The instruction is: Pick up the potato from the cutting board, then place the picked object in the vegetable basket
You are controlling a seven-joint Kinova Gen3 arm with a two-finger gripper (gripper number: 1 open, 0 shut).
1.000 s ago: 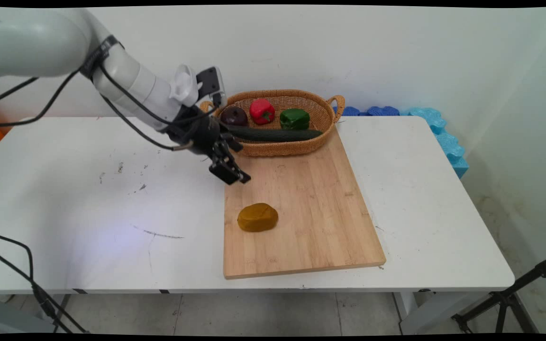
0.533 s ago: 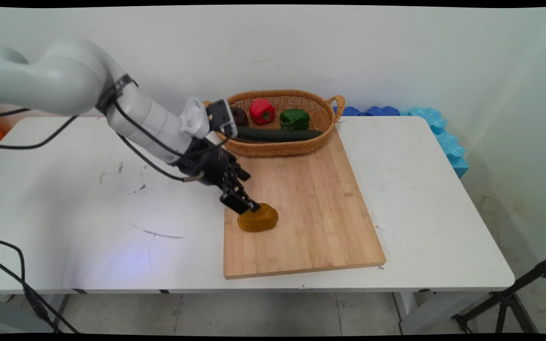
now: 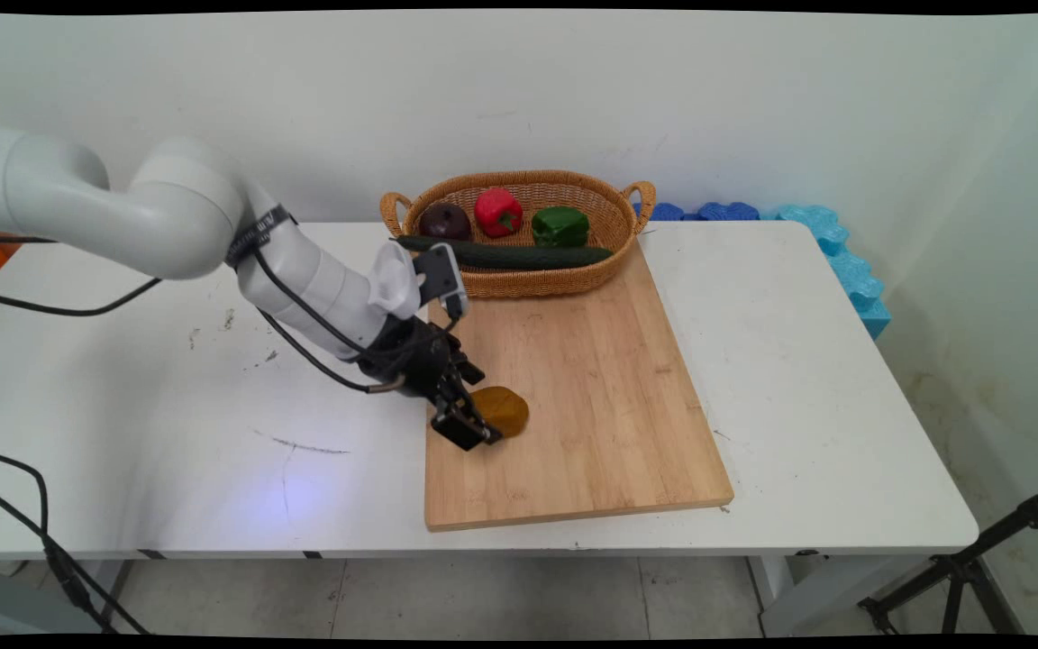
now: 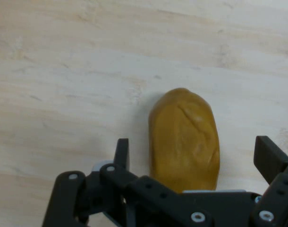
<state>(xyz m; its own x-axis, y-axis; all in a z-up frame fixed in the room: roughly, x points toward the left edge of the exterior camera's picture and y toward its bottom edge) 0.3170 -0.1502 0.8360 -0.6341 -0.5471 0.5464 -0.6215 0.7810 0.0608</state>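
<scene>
Main view: the tool [image 3: 468,431] has come lower and nearer than half a second ago, from the far-left top of the potato [image 3: 501,410] down to its left end, close to the cutting board [image 3: 591,388]; a second ago it hung well behind the potato, near the basket [image 3: 519,270]. Potato, board and basket contents lie unmoved. The tool and wrist hide the potato's left part; whether a finger touches it cannot be told here. The basket, behind the potato at the board's far edge, holds a dark purple vegetable [image 3: 444,221], a red pepper [image 3: 497,212], a green pepper [image 3: 559,226] and a cucumber [image 3: 505,256] laid across its front, one tip over the rim. Blue foam pieces [image 3: 830,243] lie beyond the tabletop [image 3: 122,379], right of the basket. Hand view: the tool [image 4: 191,158] is spread wide, one finger on each side of the potato [image 4: 184,139], neither finger visibly pressing it; the linkage cuts off the potato's near end. Board [image 4: 63,71] fills the rest.
</scene>
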